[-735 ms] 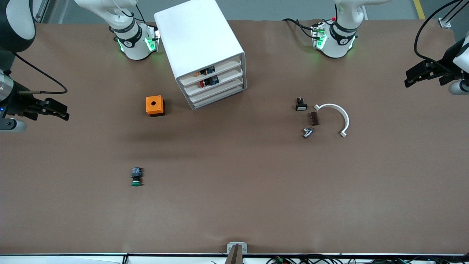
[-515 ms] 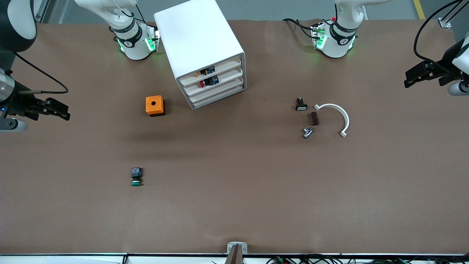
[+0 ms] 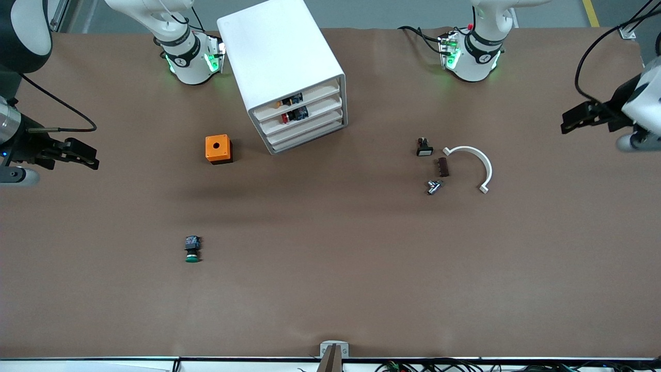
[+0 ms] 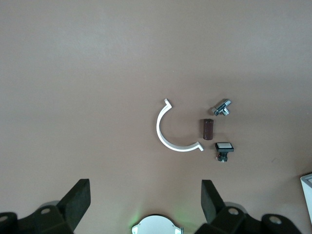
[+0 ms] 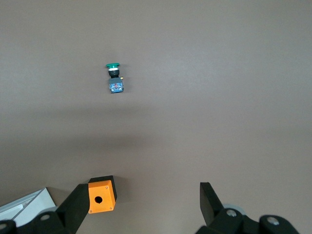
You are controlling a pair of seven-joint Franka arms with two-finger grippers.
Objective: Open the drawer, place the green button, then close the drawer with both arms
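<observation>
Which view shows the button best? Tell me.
The right wrist view: the button lies in the open, green cap and blue body distinct. The front view shows it smaller, lying on the table. The left wrist view misses it.

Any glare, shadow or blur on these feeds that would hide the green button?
Front view: even light, the button sharp; broad soft shadows lie on the table between it and the orange box. Right wrist view: button crisp, a faint shadow band beside it. Left wrist view: no glare, small parts clear.
</observation>
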